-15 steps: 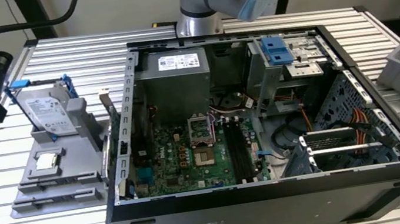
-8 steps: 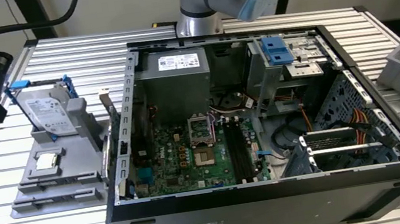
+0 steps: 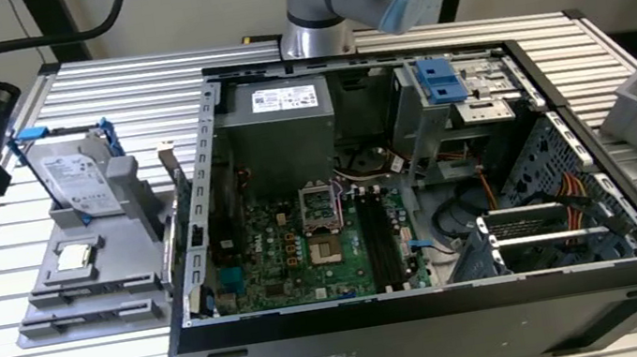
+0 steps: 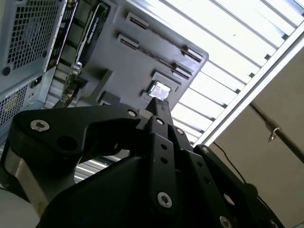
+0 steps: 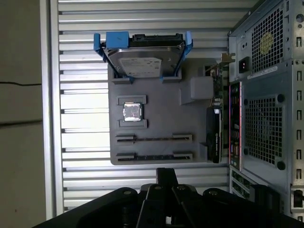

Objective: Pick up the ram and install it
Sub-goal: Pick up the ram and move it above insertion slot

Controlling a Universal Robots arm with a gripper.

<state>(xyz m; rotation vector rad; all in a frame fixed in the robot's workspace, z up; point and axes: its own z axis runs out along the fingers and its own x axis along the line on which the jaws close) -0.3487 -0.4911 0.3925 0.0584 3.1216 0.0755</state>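
Gripper [image 5: 166, 174]: hanging above the table [image 5: 80, 95], just off the tray [image 5: 161, 118], well apart from the case [image 3: 441, 321].
Jaws: sitting together, gripping nothing.
Ram [image 5: 154, 138]: standing edge-on in a long tray slot, showing as a thin dark strip, ungripped.
Tray: also carrying a drive [image 5: 142, 64] and a chip [image 5: 132, 112].
Case: lying open beside the tray.

You've got the exterior view looking down from above into the open case [image 3: 443, 330], pretty close. Both wrist views share the grey holder [image 5: 156, 109] [image 4: 128, 66], and the second is probably lower and slanted.
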